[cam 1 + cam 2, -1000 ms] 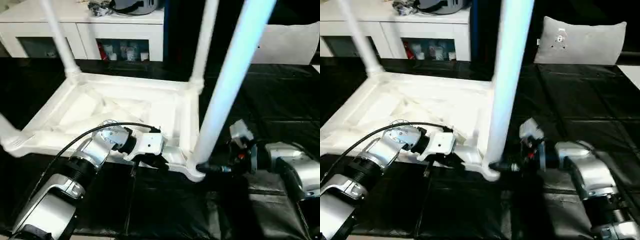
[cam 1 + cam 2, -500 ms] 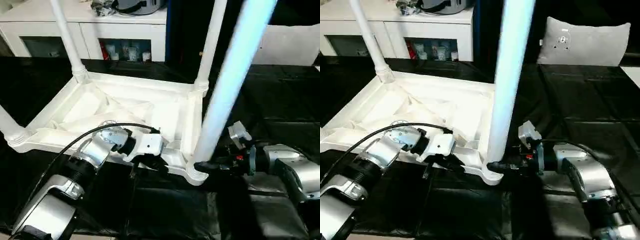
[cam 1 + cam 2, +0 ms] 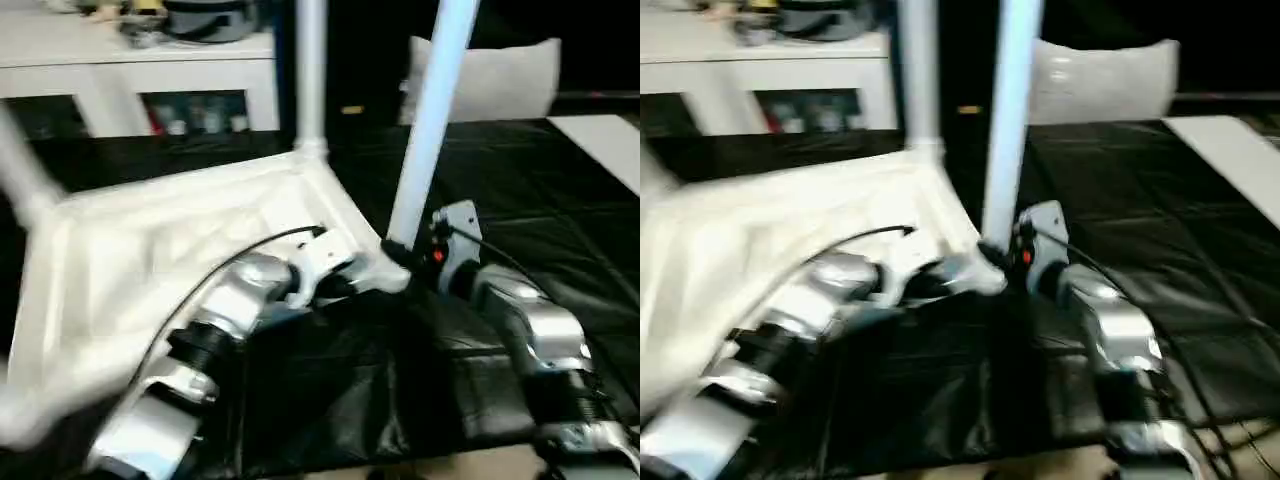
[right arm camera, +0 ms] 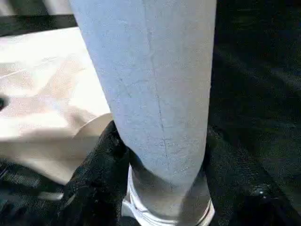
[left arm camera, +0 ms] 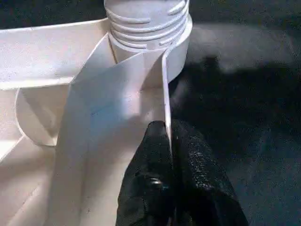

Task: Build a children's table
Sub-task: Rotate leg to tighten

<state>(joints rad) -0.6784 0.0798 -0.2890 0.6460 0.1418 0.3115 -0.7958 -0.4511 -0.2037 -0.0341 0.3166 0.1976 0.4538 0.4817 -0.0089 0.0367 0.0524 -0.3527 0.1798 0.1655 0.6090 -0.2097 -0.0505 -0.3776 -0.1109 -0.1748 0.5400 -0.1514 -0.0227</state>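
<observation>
The upturned tabletop (image 3: 150,260) lies on black sheeting (image 3: 560,200), legs pointing up. The left claw (image 5: 168,141) is pinched shut on the tabletop's thin rim beside a corner socket (image 5: 148,28). The right claw (image 4: 160,188) clasps the near leg (image 3: 430,120) at its base.

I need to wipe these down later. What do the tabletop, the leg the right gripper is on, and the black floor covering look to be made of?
Tabletop: looks like white moulded plastic, with a thin rim and ribs on its underside.
Leg: probably the same plastic, a smooth matte tube with faint scuffs in the right wrist view.
Floor covering: seemingly thin black plastic sheeting, glossy and creased.
</observation>
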